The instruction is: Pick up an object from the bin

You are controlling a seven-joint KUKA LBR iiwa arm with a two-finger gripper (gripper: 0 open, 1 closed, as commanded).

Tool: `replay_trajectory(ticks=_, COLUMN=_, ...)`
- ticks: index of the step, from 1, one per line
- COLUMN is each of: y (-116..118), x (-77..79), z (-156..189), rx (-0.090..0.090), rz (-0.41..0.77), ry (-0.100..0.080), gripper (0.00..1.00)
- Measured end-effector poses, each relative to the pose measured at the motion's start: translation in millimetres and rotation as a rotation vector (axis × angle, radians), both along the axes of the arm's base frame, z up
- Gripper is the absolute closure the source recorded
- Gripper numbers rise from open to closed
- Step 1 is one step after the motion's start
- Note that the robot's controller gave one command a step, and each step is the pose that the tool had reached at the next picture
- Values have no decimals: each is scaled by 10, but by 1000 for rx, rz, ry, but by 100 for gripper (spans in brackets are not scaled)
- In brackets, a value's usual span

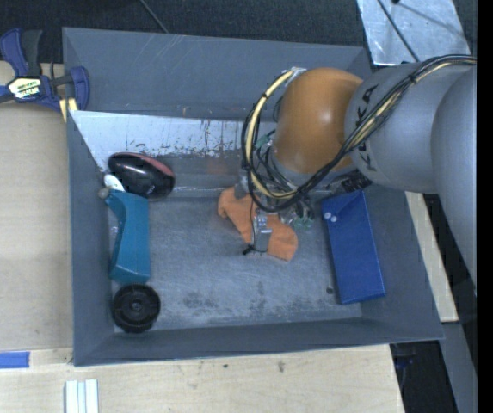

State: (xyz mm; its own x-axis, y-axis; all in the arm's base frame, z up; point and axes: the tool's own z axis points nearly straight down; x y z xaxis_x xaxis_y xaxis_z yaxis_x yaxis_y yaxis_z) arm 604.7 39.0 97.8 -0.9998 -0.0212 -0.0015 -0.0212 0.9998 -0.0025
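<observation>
My gripper point(261, 233) reaches down in the middle of the bin, right on top of an orange crumpled cloth-like thing point(234, 209). The grey finger part sits against the orange thing's middle, and orange shows on both sides of it. A blue flat rectangular box point(354, 248) lies just to the right of the gripper, along the bin's right wall.
Along the left side lies a teal tape-dispenser-like tool point(131, 235) with a black round end point(135, 307). A black oval thing with a pink edge point(141, 175) rests at the back left. The arm with its orange dome and cables hangs over the back right.
</observation>
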Motion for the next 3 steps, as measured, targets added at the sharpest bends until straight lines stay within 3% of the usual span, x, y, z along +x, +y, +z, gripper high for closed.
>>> replay_trajectory(ticks=1, y=-287, x=167, z=-83, rx=3, rz=41, ry=-4, gripper=100)
replay_trajectory(ticks=2, y=-287, x=167, z=-83, rx=3, rz=41, ry=-4, gripper=100)
replay_trajectory(ticks=3, y=-307, x=73, z=935, rx=3, rz=32, ry=-2, gripper=100)
